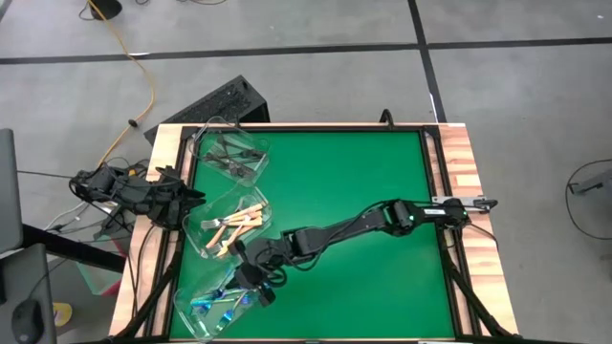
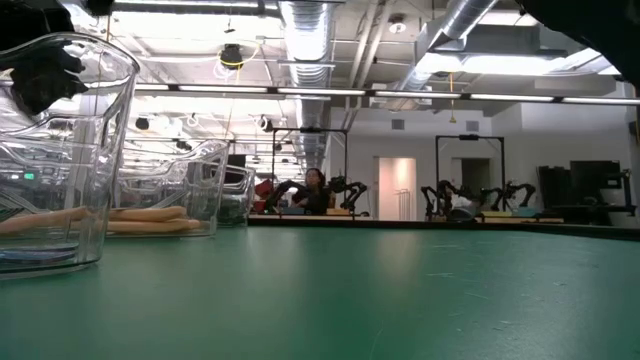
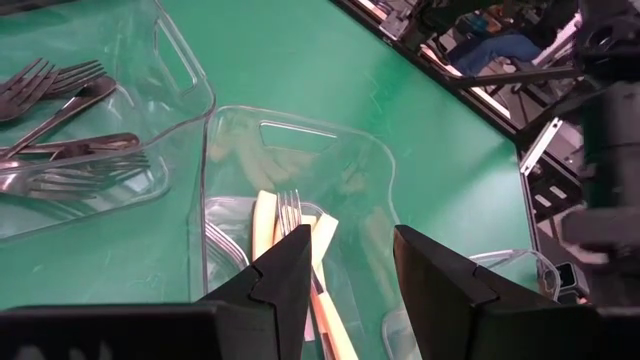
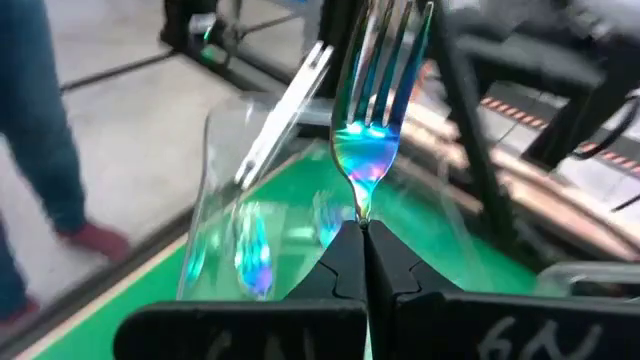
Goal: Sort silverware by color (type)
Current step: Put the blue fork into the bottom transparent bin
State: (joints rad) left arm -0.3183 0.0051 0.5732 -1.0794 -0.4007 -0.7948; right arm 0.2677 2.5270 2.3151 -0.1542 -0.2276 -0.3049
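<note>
Right gripper (image 4: 360, 232): jaws clamped on the neck of an iridescent fork (image 4: 372, 120), tines up, above the nearest tub (image 1: 215, 304); its handle is hidden between the fingers. That tub holds iridescent forks (image 1: 222, 304), count unclear. Middle tub (image 1: 229, 222): cream-handled forks (image 1: 237, 223), partly hidden. Left gripper (image 3: 350, 265): fingers apart, over this tub. Far tub (image 1: 231, 151): grey metal forks (image 3: 60, 130), cut off at frame edge.

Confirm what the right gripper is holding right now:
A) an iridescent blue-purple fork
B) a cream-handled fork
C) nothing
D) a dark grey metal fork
A: in the right wrist view the right gripper is shut on the neck of an iridescent blue-purple fork, tines pointing away from the camera.
</note>
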